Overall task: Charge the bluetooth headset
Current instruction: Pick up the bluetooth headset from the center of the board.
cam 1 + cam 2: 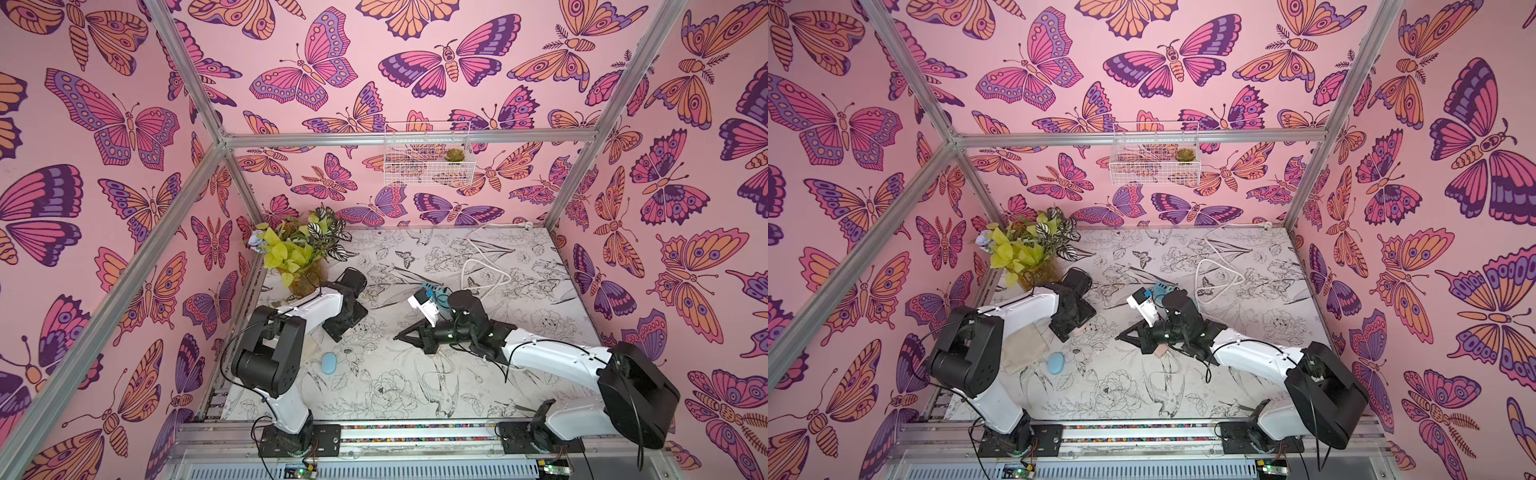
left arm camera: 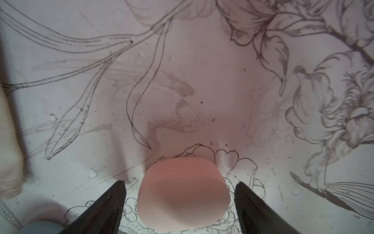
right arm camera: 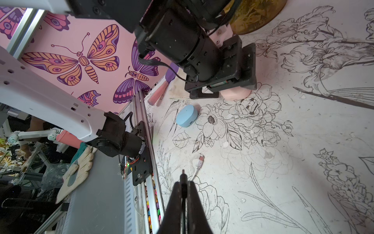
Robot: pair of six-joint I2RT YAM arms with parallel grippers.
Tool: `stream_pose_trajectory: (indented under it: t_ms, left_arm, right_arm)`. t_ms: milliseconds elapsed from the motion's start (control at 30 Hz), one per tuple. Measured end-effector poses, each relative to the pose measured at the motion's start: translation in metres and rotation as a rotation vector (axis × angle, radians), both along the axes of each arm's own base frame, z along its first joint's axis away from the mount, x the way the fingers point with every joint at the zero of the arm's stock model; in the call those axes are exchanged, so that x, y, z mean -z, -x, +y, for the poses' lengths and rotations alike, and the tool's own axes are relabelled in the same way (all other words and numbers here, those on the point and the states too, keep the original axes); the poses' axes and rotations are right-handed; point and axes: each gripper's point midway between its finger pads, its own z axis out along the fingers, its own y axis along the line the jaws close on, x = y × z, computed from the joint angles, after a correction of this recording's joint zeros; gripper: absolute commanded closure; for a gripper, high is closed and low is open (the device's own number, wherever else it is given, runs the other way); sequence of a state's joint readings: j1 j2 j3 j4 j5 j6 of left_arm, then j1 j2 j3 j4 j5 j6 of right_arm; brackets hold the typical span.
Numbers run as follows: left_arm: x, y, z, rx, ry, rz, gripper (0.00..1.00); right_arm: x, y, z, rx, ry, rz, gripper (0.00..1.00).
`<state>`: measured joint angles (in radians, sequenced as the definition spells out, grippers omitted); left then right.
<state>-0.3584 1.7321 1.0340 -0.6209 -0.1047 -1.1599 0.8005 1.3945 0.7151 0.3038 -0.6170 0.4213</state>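
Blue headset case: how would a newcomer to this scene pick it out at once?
On the flower-print table, look just beside the left arm. The blue headset case lies there: a smooth pale-blue oval, unlike the pink lump and beige cloth nearby.

White links [image 1: 552, 353], black joints [image 1: 266, 361], black cables [image 3: 159, 63]; right gripper [image 3: 183, 183] black, tapered.

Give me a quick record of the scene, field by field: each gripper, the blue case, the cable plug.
left gripper: open, jaws either side of a pink rounded object on the table, not touching
right gripper: shut, held well above the table
blue case: on the table, free, nothing plugged in
cable plug: lying on the table, apart from the blue case
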Motion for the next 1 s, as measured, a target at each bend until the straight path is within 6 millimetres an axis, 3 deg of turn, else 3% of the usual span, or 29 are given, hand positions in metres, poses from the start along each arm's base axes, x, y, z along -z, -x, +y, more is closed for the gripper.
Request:
stream_pose_trajectory:
  t_ms: [200, 433, 700, 1000]
  left_arm:
    - [0.003, -0.001, 0.000, -0.009, -0.002, 0.008, 0.25]
    - [0.003, -0.003, 0.000, -0.005, 0.001, 0.004, 0.47]
    - [-0.002, -0.004, -0.008, 0.020, 0.051, -0.015, 0.53]
    - [-0.051, -0.015, -0.035, 0.054, 0.230, -0.155, 0.54]
  right_arm:
    - [0.001, 0.000, 0.000, 0.001, -0.001, 0.000, 0.99]
    - [0.007, 0.001, -0.002, 0.011, 0.007, 0.007, 0.98]
    - [0.009, -0.004, -0.004, 0.043, 0.018, 0.009, 0.98]
    - [0.008, -0.016, -0.010, 0.122, 0.041, -0.020, 0.98]
